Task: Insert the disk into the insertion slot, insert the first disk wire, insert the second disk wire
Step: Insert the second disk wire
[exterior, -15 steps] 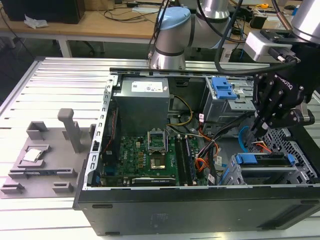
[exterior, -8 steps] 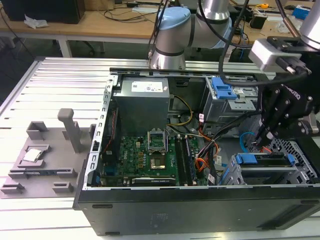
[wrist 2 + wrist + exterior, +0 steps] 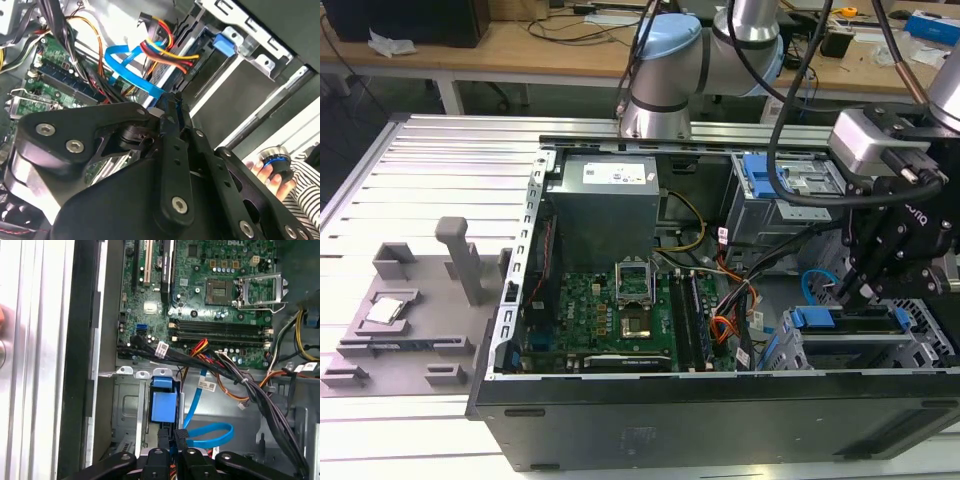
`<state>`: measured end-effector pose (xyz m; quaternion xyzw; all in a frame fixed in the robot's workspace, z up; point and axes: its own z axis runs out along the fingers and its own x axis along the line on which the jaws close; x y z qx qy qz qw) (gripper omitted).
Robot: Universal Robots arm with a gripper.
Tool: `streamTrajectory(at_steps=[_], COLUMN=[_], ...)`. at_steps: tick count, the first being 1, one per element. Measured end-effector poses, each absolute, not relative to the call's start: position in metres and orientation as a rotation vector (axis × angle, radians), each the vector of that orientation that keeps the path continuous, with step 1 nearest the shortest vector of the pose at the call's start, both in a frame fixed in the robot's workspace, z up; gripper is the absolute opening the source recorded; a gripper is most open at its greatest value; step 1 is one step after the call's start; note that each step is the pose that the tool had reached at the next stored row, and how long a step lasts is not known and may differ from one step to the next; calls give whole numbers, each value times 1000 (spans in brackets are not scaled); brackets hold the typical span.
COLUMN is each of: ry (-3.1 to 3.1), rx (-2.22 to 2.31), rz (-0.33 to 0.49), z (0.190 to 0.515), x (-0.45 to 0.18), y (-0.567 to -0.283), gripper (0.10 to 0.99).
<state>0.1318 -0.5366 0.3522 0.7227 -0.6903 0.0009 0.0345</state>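
The disk, in its bright blue carrier, lies inside the insertion slot, the low silver cage at the case's corner on the exterior view's right. The first disk wire, red, orange and yellow strands, runs to the disk's rear edge. The second disk wire, a light-blue flat cable, loops beside it, and its end comes in between my fingertips. My gripper hangs just behind the disk, its black fingers close together on that cable's plug end.
The open case holds a green motherboard, a grey power supply and a taller cage with a blue latch. Thick black cables cross near the disk. A person's hand holds a knob outside the case. A grey fixture lies on the exterior view's left.
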Motion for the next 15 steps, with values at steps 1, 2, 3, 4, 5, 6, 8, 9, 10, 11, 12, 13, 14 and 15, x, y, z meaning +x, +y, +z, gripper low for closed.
streamTrajectory(at_steps=[1, 2, 3, 4, 5, 6, 8, 9, 10, 11, 12, 13, 14, 15], ry=[-2125, -2128, -2133, -2138, -2141, -2143, -2143, -2143, -2143, -2143, -2144, -2144, -2143, -2143], rx=[2219, 2216, 2211, 2206, 2203, 2201, 2201, 2201, 2201, 2201, 2201, 2201, 2201, 2201], rz=[3, 2, 2, 1, 1, 1, 1, 1, 1, 1, 1, 1, 1, 1], z=[352, 351, 350, 348, 348, 347, 346, 346, 346, 345, 345, 344, 344, 344], x=[133, 134, 136, 137, 137, 138, 138, 139, 140, 140, 140, 140, 140, 140], y=[-537, -537, -537, -537, -537, -537, -536, -535, -535, -535, -535, -535, -535, -535], gripper=[161, 161, 161, 161, 161, 161, 161, 161, 161, 161, 161, 161, 161, 161])
